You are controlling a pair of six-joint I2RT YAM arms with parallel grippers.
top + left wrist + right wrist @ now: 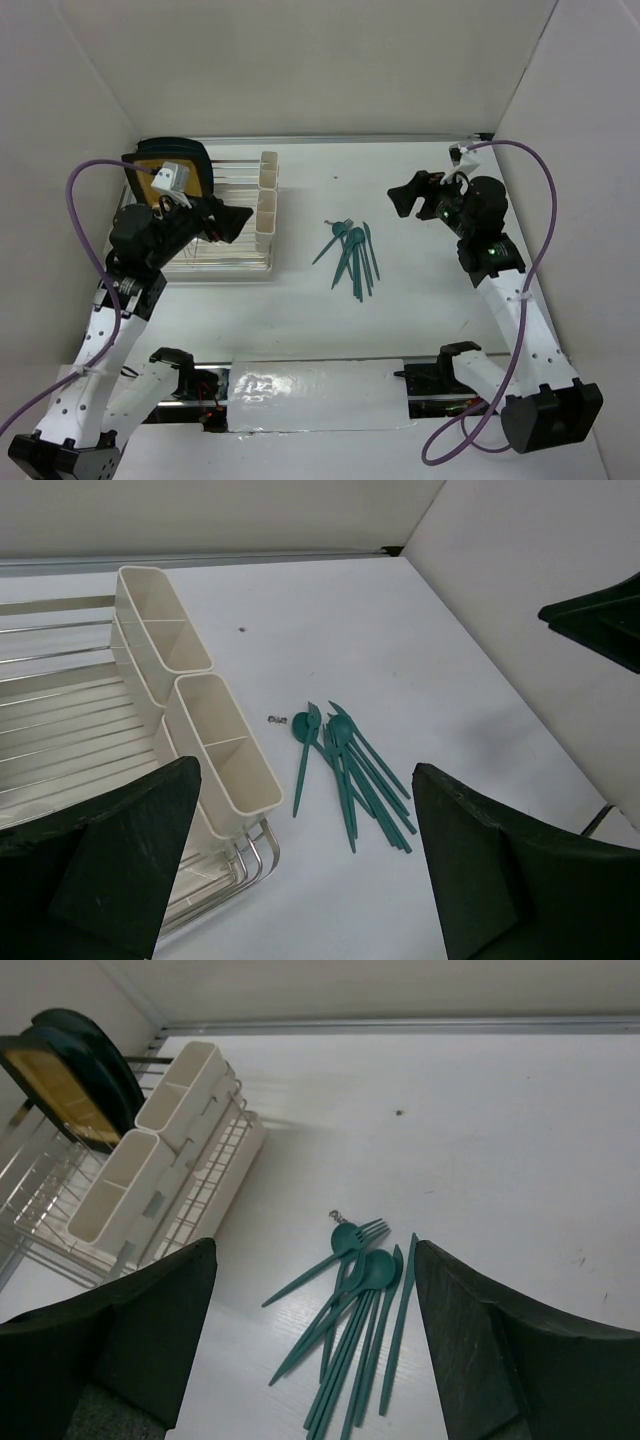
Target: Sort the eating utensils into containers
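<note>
On the table [420,310], utensils [352,258] lie outside the containers [267,205]; left gripper [238,222], right gripper [403,197] wide.

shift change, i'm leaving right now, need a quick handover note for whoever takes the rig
Left gripper: open, empty, above the rack, close to the cups.
Right gripper: open, empty, above the table to the right of the utensils.
Utensils: all in one loose pile on the table, between the cups and the right arm, not touching the cups.
Cups: hung on the rack's right side; they look empty in the left wrist view.
Done: nothing sorted yet.
Left: pick up each utensil and sort it into the cups.
</note>
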